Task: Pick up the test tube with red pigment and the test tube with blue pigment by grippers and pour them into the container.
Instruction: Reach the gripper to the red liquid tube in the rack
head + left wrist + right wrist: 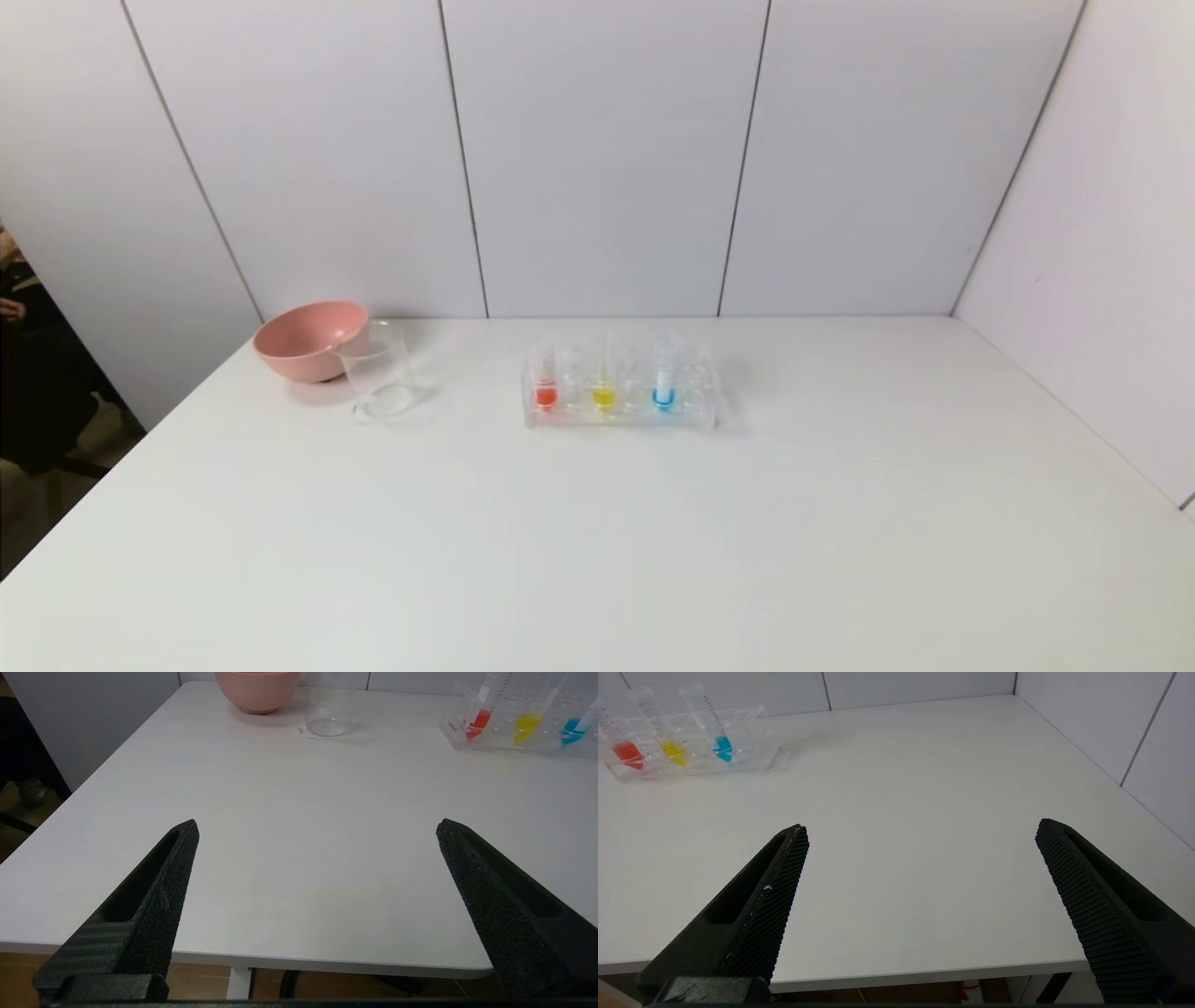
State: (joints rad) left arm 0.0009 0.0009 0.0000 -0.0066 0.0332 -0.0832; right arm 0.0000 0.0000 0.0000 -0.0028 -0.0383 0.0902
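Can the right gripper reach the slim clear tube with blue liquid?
Probably yes: the open right gripper faces bare white table, and the blue-liquid tube stands upright at the clear rack's nearest end.

Head camera looks down over the white table [597, 541], far from the clear plastic tube rack [621, 411]. Both wrist cameras sit low at the near edge, sharing that rack [514, 742] [691, 765].

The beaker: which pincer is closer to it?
Left. The left pincer is open at the table's near edge, on the beaker's side; the right pincer, also open, is to the right of the rack.
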